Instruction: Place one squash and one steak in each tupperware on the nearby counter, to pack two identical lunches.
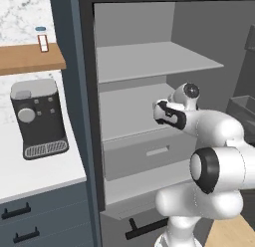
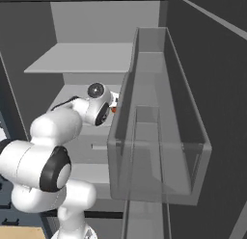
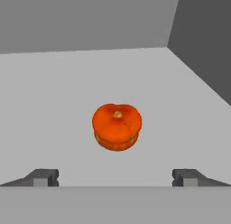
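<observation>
Hand view: round, ribbed orange-red squash [image 3: 117, 127] on smooth grey fridge shelf [image 3: 54, 110], ahead of end effector [image 3: 115, 178], fingers spread wide, nothing held. Left base view: coffee machine [image 1: 39, 118] on white table [image 1: 35, 174].

No readable text

The coffee machine [image 1: 39, 117] on the counter [image 1: 35, 174] bears buttons but no legible lettering, and the small bottle [image 1: 42, 40] on the wooden shelf [image 1: 27, 59] carries no label that can be read.

Hand [image 1: 160, 111] tips hidden behind wrist in left base view. Squash [image 2: 114, 109] mostly hidden behind door bin [image 2: 159, 151]. Coffee machine [image 1: 39, 119] label unreadable.
</observation>
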